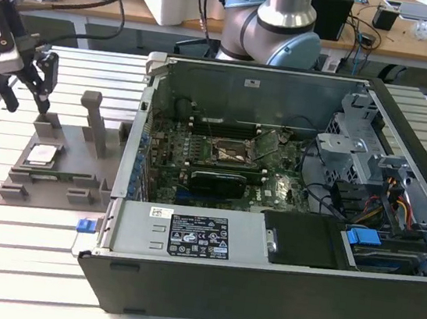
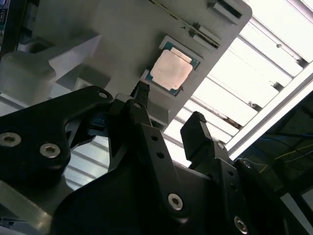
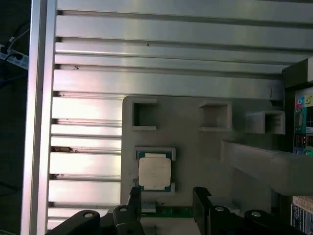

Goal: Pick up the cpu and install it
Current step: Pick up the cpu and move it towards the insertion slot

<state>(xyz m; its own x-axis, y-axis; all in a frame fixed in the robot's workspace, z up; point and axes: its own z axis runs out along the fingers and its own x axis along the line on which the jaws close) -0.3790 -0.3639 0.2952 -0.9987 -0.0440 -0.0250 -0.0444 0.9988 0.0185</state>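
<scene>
Approach: claw (image 3: 167, 198) hangs open, empty, near the cpu (image 3: 154, 171) in its holder (image 3: 195, 142); gripping needs its edges straddled

At the exterior view's left we find the holder tray (image 1: 52, 189) lying on the slatted table (image 1: 27, 261), with the cpu (image 1: 42, 154) seated in one of its pockets. The gripper (image 1: 27, 103) hangs above the tray, behind the cpu. Toward the exterior view's right, the computer case (image 1: 258, 299) sits just beside the tray. The motherboard (image 1: 194, 184) lies inside the case, with the socket (image 1: 234, 154) near its middle. The arm's base (image 1: 274, 26) stands behind the case.
</scene>
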